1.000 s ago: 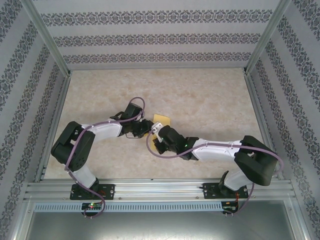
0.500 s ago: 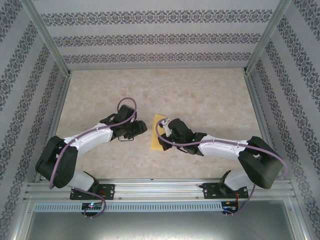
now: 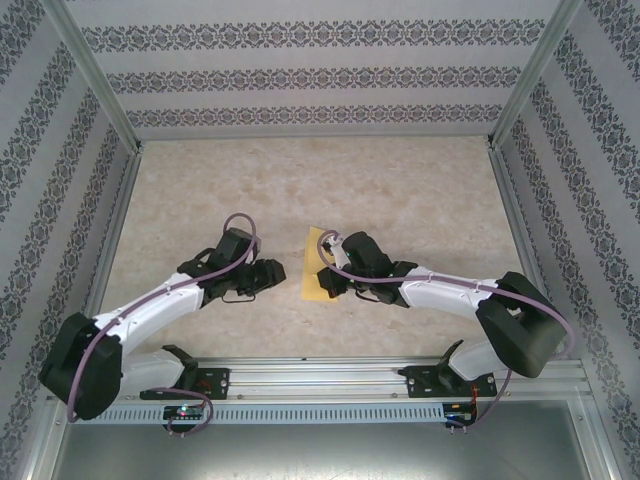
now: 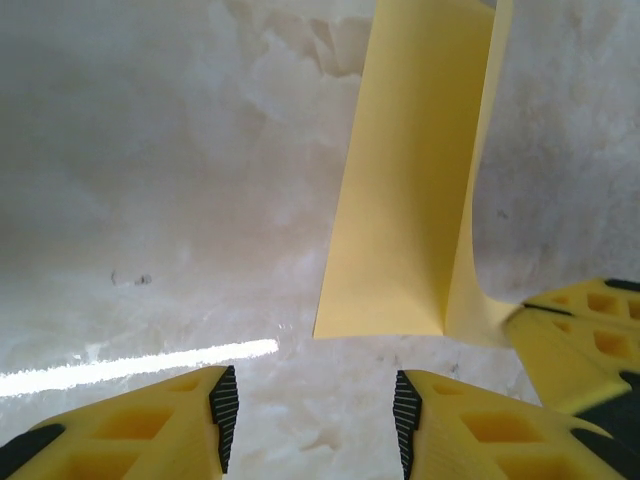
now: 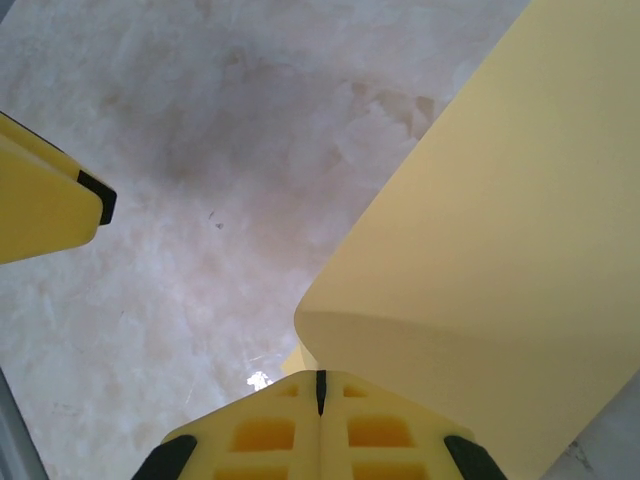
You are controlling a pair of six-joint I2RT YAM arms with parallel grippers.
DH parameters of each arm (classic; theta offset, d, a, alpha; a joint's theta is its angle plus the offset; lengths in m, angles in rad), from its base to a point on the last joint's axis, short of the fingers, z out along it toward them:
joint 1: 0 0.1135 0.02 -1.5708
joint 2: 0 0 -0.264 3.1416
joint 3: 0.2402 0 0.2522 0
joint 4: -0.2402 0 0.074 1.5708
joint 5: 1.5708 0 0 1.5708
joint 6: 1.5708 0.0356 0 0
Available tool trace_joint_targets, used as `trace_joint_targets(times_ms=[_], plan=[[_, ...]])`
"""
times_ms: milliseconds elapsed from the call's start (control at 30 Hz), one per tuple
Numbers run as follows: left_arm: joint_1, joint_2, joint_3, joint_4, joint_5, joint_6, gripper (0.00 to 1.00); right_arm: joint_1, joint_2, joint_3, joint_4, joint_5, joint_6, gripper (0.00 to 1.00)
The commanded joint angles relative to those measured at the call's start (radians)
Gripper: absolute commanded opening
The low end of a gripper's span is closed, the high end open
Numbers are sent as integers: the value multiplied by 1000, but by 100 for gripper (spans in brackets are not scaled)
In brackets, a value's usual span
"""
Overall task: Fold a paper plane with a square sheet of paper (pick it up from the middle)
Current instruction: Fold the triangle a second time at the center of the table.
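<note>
1. The square sheet of paper [image 3: 317, 262] is plain yellow and lies doubled over into a long, narrow band. Its length runs from far to near across the table.
2. From the left wrist camera the sheet [image 4: 405, 190] shows two layers. The upper panel is flat and smooth with a straight near edge. A sharp crease runs down its right side, and from there a second layer curves up and out to the right.
3. From the right wrist camera the paper [image 5: 500, 230] rises as a broad, unmarked flap and bends in a soft curl just above the fingertips.
4. The sheet sits around the middle of the marbled beige table [image 3: 420, 190], somewhat closer to the near edge than to the far one. It lies between the two grippers.
5. The right gripper [image 3: 324, 283] is at the sheet's near right part. Its fingers are pressed together [image 5: 320, 380] and pinch the paper's edge. In the left wrist view its yellow fingers [image 4: 575, 325] meet the sheet's near right corner.
6. The left gripper [image 3: 277, 271] is just to the left of the sheet and apart from it. Its jaws are spread with nothing between them [image 4: 310, 400], and the black ribbed pads face each other over bare table. One of its yellow fingers [image 5: 45, 205], tipped in black, appears at the left of the right wrist view.
7. Patterned walls [image 3: 320, 70] enclose the table on three sides, and an aluminium rail [image 3: 320, 376] along the near edge carries both arm bases.
</note>
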Motion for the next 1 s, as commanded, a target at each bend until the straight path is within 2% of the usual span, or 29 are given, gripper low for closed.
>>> trace_joint_targets(times_ms=[0,67,133,233,367,433,467,667,767,867,967], plan=[[-9,-64,-25,-44,-6,7,49,-9,19,23,-15,-44,25,0],[-9,-103,-51,-27,-15,-9,51,-8,19,21,5,-45,50,0],[-11,-113,-77,40,24,-41,52,-8,15,23,26,-49,57,0],[-9,-75,-67,112,44,-98,52,-8,21,46,-2,-43,40,0],[-9,19,-9,229,19,-186,66,-8,29,45,-9,-40,10,0],[-10,72,3,321,15,-234,78,-7,26,40,-6,-48,1,0],[-10,110,22,350,16,-248,79,-7,23,34,-2,-47,-6,0],[-16,388,183,422,141,-307,76,-8,-26,-6,3,-27,-50,0],[-20,446,198,458,148,-339,70,-8,-43,-27,15,-10,-78,1],[-23,467,227,410,126,-327,70,-9,-46,-27,12,-10,-112,2],[-29,513,257,414,167,-334,65,-9,-37,-23,10,-6,-127,3]])
